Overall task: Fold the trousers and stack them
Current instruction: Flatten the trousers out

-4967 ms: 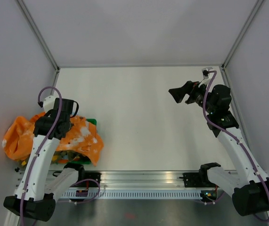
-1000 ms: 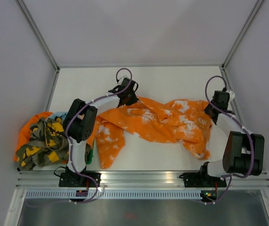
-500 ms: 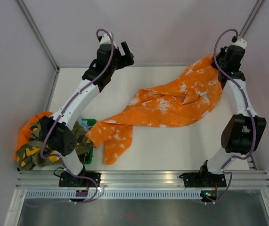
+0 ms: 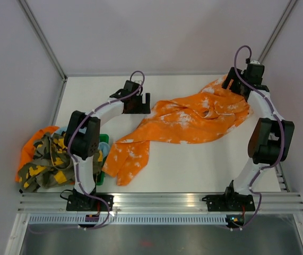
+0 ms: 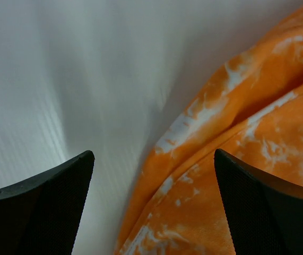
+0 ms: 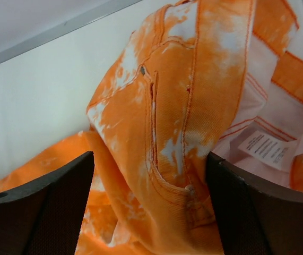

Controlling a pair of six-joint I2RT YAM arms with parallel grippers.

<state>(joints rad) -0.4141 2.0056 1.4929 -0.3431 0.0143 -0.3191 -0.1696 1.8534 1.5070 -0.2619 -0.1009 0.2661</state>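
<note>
The orange trousers (image 4: 193, 119), mottled white, lie spread slantwise over the table from the back right to the front left. My left gripper (image 4: 140, 103) is open at the edge of one leg; in the left wrist view the left gripper (image 5: 154, 154) has orange trousers (image 5: 236, 159) below its wide jaws, and nothing is gripped. My right gripper (image 4: 231, 85) is open over the waist end. In the right wrist view the right gripper (image 6: 150, 155) straddles the bunched trousers (image 6: 183, 106), where a pocket seam and a white label (image 6: 260, 146) show.
At the left edge lies a pile: a camouflage garment (image 4: 50, 159), another orange cloth (image 4: 32, 149), a light blue cloth (image 4: 104, 144) and a green basket (image 4: 101, 175). White walls close in the table. A metal rail (image 4: 162, 202) runs along the front.
Both grippers have let go of the trousers and opened. The right arm came down from holding the waist high, and the cloth settled on the table. The left arm dropped to the leg's edge.
</note>
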